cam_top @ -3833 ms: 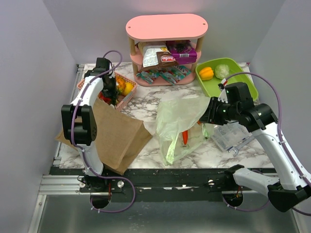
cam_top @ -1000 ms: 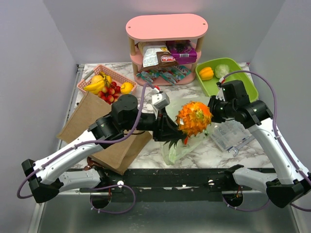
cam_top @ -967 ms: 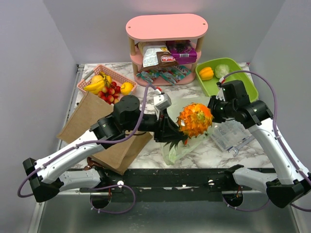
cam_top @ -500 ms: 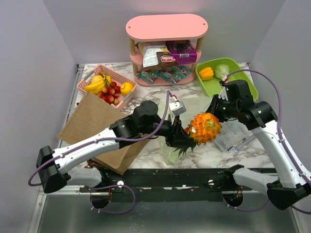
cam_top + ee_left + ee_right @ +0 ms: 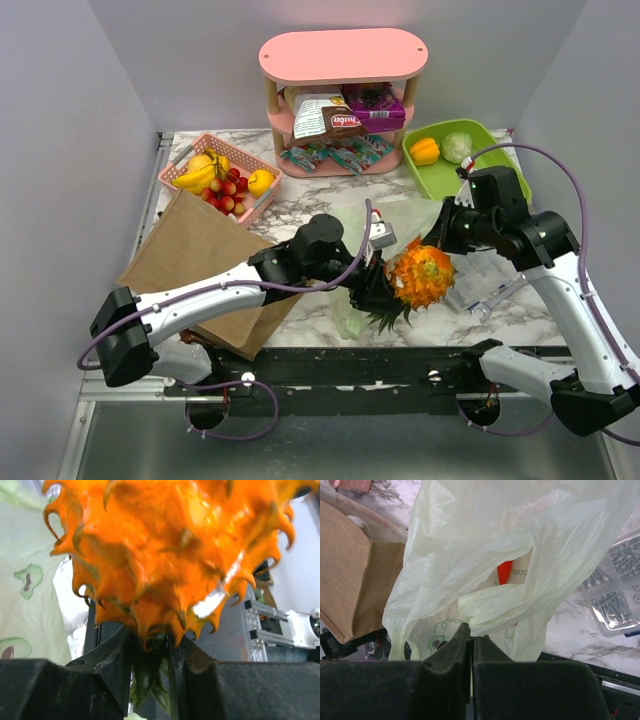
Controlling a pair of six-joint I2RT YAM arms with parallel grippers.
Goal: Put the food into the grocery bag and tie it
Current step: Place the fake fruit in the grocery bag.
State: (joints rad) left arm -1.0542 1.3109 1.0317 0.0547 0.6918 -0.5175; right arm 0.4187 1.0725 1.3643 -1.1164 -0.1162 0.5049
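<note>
My left gripper (image 5: 378, 288) is shut on the green leafy crown of a spiky orange pineapple-like fruit (image 5: 421, 272), held over the pale-green grocery bag (image 5: 352, 312). In the left wrist view the fruit (image 5: 165, 550) fills the frame above the gripper (image 5: 156, 650). My right gripper (image 5: 447, 233) is shut on a handle of the bag (image 5: 485, 570) and holds it up; in the right wrist view the gripper (image 5: 471, 639) pinches the plastic. An orange carrot (image 5: 505, 571) shows inside the bag.
A brown paper bag (image 5: 200, 270) lies at left. A pink basket (image 5: 190, 160) of fruit stands behind it. A pink shelf (image 5: 340, 60) holds snack packs and a purple box. A green tray (image 5: 500, 160) holds vegetables. A clear plastic box (image 5: 480, 285) lies at right.
My left arm has left the fruit basket and carried the spiky orange fruit rightward and nearer, over the bag. My right gripper keeps hold of the bag handle.
</note>
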